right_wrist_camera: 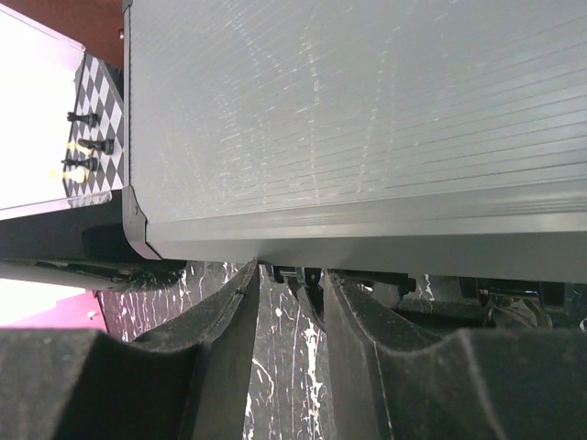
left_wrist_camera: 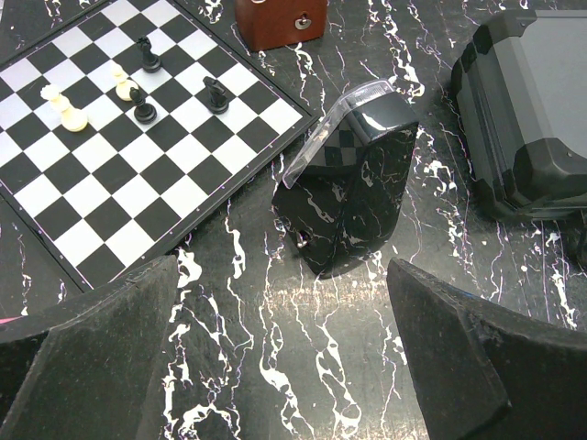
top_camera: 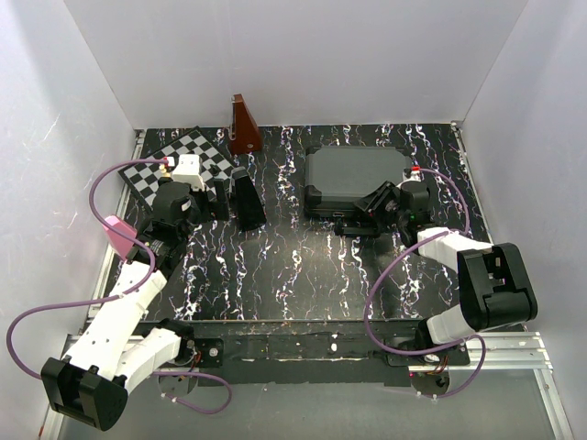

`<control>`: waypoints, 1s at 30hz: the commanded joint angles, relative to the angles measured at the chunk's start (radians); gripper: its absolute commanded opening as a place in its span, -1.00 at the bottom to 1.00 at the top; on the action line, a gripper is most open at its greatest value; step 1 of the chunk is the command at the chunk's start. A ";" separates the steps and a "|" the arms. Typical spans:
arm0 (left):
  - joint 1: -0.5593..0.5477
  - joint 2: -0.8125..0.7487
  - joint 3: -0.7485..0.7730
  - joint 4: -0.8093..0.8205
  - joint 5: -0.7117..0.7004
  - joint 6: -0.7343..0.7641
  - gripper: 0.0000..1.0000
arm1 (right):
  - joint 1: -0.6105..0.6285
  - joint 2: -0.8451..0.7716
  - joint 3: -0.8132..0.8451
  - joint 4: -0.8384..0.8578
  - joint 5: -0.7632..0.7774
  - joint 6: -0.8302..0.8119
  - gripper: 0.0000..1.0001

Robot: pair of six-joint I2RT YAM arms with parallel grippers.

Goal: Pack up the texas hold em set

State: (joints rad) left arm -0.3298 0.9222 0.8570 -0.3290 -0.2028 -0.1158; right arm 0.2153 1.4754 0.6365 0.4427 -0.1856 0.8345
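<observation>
Grey-lidded and shut, the case [top_camera: 353,174] lies on the worktop [top_camera: 275,266], with your right tool [top_camera: 367,213] at its near edge. Left wrist: your left tool [left_wrist_camera: 282,275] gapes wide, left of the case. Right wrist: the tool's gap is narrow at the case's edge; you cannot tell whether it grips.

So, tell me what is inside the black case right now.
The black case lies shut on the table. Only its ribbed grey lid shows; whatever is inside is covered by that lid and cannot be seen.
</observation>
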 commanded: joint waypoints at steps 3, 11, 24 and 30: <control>-0.002 -0.005 -0.004 0.008 -0.012 0.004 0.96 | -0.007 -0.015 0.071 0.079 0.061 -0.026 -0.19; -0.002 -0.005 -0.003 0.008 -0.014 0.004 0.96 | -0.005 -0.010 0.074 0.083 0.054 -0.026 -0.19; -0.002 -0.008 -0.003 0.007 -0.014 0.004 0.96 | 0.041 -0.105 -0.008 0.088 0.147 -0.044 -0.05; -0.002 -0.011 -0.003 0.008 -0.014 0.004 0.96 | 0.053 -0.147 -0.020 0.041 0.208 -0.054 -0.06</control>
State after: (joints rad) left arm -0.3298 0.9222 0.8570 -0.3290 -0.2031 -0.1158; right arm 0.2604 1.3701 0.6239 0.4393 -0.0643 0.8040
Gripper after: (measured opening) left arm 0.981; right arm 0.479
